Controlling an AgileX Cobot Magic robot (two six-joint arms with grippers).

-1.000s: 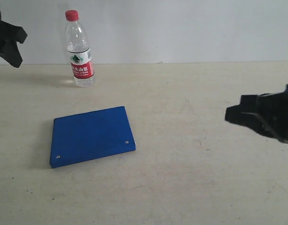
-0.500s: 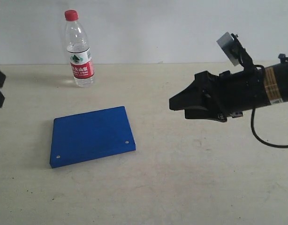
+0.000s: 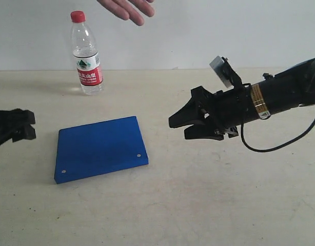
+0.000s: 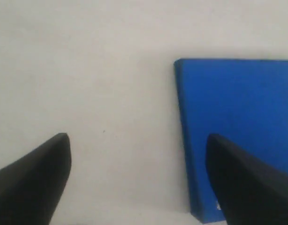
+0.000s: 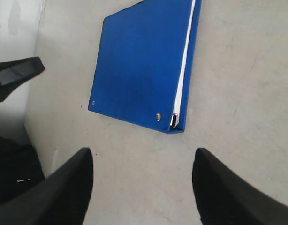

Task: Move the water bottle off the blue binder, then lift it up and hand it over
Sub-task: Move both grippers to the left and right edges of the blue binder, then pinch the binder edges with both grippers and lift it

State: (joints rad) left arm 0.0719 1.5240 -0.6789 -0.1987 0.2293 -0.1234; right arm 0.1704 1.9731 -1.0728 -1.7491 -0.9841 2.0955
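The water bottle (image 3: 86, 54), clear with a red cap and red label, stands upright on the table behind the blue binder (image 3: 100, 148), apart from it. The binder lies flat and shows again as the blue binder (image 4: 238, 126) and the blue binder (image 5: 143, 65), with two rivets and white pages. My left gripper (image 3: 21, 128) is open, low at the binder's left edge. Above the table to the binder's right hovers my right gripper (image 3: 180, 128), open and empty, pointing at the binder.
A human hand (image 3: 128, 8) reaches in from the top edge, above and right of the bottle. The beige table (image 3: 198, 205) ends at a white wall behind. The left gripper's fingers (image 5: 15, 72) show in the right wrist view.
The right arm has reached further left toward the binder. The left gripper has dropped to the binder's left side. A hand has appeared at the top. Bottle and binder have not moved.
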